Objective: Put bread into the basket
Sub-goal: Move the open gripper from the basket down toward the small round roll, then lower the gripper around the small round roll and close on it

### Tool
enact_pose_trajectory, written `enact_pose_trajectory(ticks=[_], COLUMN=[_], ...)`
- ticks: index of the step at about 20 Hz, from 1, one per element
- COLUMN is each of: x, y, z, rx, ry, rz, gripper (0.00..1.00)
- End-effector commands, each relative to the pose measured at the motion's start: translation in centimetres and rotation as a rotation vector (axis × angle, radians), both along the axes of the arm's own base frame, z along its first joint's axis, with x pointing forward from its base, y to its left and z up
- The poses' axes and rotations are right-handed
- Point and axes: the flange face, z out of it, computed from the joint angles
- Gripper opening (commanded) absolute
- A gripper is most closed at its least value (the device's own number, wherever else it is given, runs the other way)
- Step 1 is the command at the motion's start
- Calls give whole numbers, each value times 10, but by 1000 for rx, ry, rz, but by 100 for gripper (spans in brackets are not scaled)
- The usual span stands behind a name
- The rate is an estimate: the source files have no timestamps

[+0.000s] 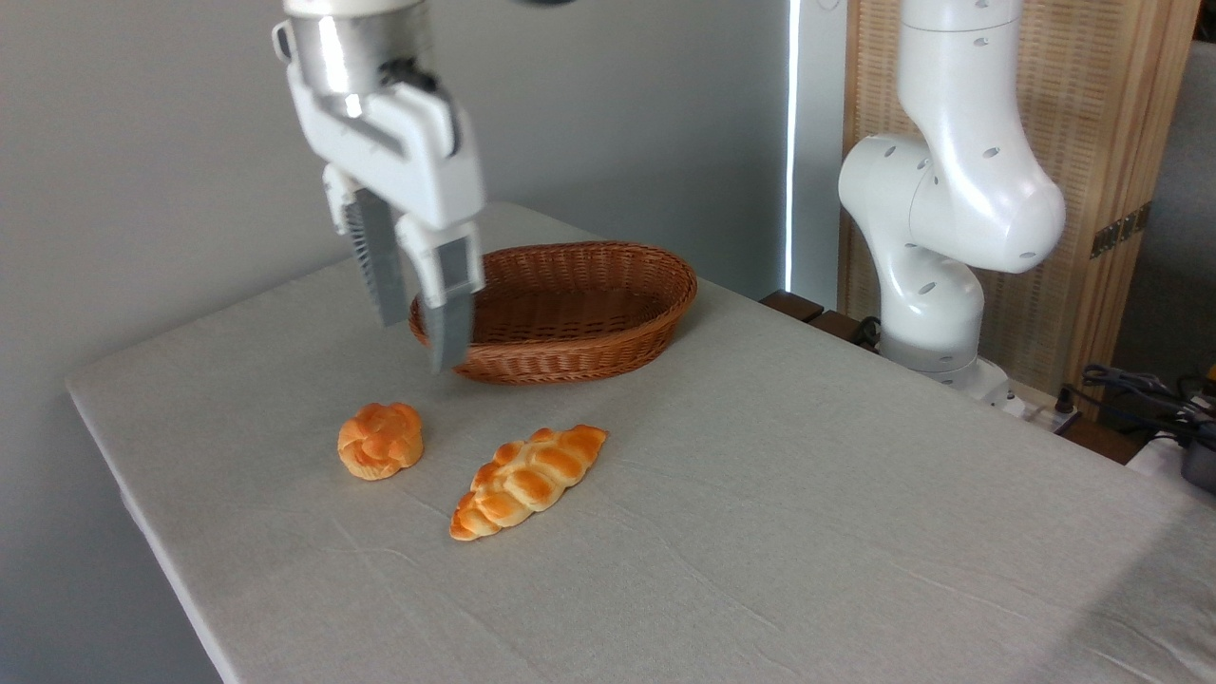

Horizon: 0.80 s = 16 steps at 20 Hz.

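Note:
The bread point(380, 440), a small round knotted bun with a golden-orange top, lies on the table cloth at the left. The basket point(608, 337), oval, reddish-brown wicker, stands behind it toward the middle, with nothing visible inside. My gripper point(418, 344) hangs in the air above and slightly behind the bun, in front of the basket's left end. Its two fingers are spread apart and hold nothing.
A longer braided oval loaf point(528, 480) lies just right of the bun. The table point(807, 532) is covered with a pale grey cloth, and its left edge runs close to the bun. The arm's white base point(936, 285) stands at the back right, with cables point(1140, 389) beyond.

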Motion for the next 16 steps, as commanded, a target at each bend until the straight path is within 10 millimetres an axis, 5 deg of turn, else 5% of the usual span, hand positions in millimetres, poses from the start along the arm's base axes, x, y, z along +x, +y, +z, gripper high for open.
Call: enact_pose_trajectory(ticks=[1,7,12,16], x=[18,30,33,30], y=[-55,-119,-144,-151], z=[-41,-105,-151,-165], rx=[-25,-32,-28,24], ry=[17,45,76,80], rz=[-80,-101,-137,-174], gripper=[100,100,100,100])
